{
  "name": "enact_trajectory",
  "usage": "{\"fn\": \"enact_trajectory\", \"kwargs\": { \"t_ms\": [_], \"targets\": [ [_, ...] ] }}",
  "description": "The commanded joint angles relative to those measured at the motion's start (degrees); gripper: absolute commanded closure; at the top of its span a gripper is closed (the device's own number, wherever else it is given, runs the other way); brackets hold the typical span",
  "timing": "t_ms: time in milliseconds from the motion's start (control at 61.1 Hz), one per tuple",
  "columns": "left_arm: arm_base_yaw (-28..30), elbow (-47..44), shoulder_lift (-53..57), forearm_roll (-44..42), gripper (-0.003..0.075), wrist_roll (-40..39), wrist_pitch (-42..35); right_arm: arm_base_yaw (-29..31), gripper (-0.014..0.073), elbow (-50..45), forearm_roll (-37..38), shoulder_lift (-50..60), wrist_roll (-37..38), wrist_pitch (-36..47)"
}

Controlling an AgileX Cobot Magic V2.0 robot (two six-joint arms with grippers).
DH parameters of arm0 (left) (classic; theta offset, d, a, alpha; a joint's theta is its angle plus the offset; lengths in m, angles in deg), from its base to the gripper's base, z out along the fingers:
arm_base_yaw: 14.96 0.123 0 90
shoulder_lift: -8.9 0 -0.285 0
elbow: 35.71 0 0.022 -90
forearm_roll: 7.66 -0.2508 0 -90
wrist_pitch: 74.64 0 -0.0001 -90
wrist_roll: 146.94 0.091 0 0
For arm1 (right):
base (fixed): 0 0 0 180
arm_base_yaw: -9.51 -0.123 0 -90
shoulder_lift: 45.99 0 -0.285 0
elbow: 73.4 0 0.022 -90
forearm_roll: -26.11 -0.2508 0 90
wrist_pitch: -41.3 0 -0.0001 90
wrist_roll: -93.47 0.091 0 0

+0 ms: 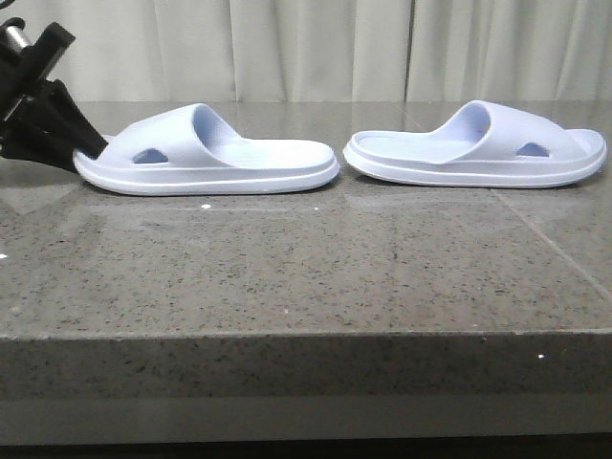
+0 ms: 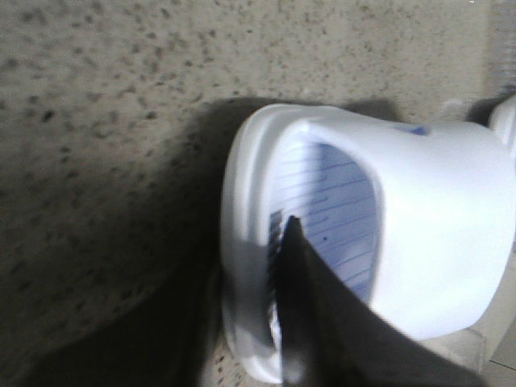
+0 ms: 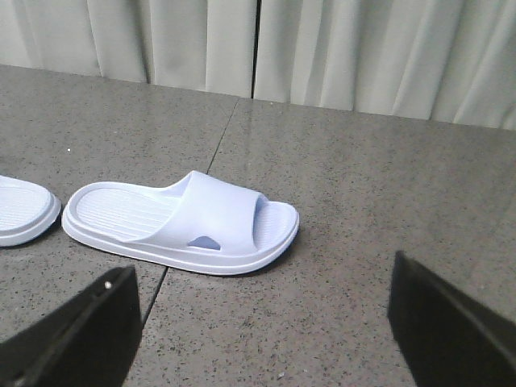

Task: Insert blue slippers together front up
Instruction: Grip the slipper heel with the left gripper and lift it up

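Two blue slippers lie soles-down, heel to heel on the speckled stone table (image 1: pixel 306 277): the left slipper (image 1: pixel 206 153) toward 9 o'clock, the right slipper (image 1: pixel 475 145) toward 3 o'clock, a small gap between their heels. At the toe end of the left one, the left gripper (image 1: pixel 72 143) has one dark finger (image 2: pixel 310 306) inside the toe opening under the strap; whether it pinches the toe cannot be told. Well short of the right slipper, the right gripper (image 3: pixel 262 322) hovers with its fingers spread wide and nothing between them.
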Motion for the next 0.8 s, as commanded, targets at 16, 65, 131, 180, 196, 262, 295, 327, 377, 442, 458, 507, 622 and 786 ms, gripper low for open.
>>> {"fn": "enact_trajectory", "kwargs": {
  "t_ms": [16,65,131,180,196,262,295,327,377,442,458,507,622,786],
  "targets": [
    [-0.6,1.1,2.6,7.9,0.0738,2.4,5.7,0.4,-0.0048,1.4,-0.1,-0.9,-0.3,4.7],
    [-0.4,1.1,2.7,9.6,0.0739,2.6,5.8,0.4,-0.0048,1.4,-0.1,-0.9,-0.3,4.7],
    [0.2,1.2,3.0,11.0,0.0739,2.6,5.8,0.4,-0.0048,1.4,-0.1,-0.9,-0.3,4.7],
    [0.8,1.2,3.3,11.6,0.0739,2.4,5.8,0.4,-0.0048,1.4,-0.1,-0.9,-0.3,4.7],
    [1.1,1.2,3.4,11.8,0.0739,2.4,5.8,0.4,-0.0048,1.4,-0.1,-0.9,-0.3,4.7],
    [2.3,1.2,4.2,12.7,0.0739,1.8,5.8,0.4,-0.0048,1.4,-0.1,-0.9,-0.3,4.7],
    [2.8,1.2,4.8,13.2,0.0739,1.4,5.8,0.4,-0.0048,1.4,-0.1,-0.9,-0.3,4.7],
    [3.2,1.2,5.3,13.8,0.0739,0.9,5.8,0.4,-0.0048,1.4,-0.1,-0.9,-0.3,4.7],
    [4.1,1.2,6.2,14.8,0.0739,0.8,5.8,0.4,-0.0048,1.4,-0.1,-0.9,-0.3,4.7],
    [5.0,1.2,7.6,16.5,0.0739,0.5,5.8,0.4,-0.0048,1.4,-0.1,-0.9,-0.3,4.7],
    [5.4,1.2,8.0,16.9,0.0739,0.3,5.8,0.4,-0.0048,1.4,-0.1,-0.9,-0.3,4.7],
    [6.1,1.2,9.1,18.4,0.0739,0.0,5.8,0.4,-0.0048,1.4,-0.1,-0.9,-0.3,4.7],
    [6.7,1.2,11.9,20.5,0.0739,-0.8,5.8,0.4,-0.0048,1.4,-0.1,-0.9,-0.3,4.7],
    [6.7,1.2,15.3,21.9,0.0739,-1.2,5.8,0.4,-0.0048,1.4,-0.1,-0.9,-0.3,4.7]
  ]
}}
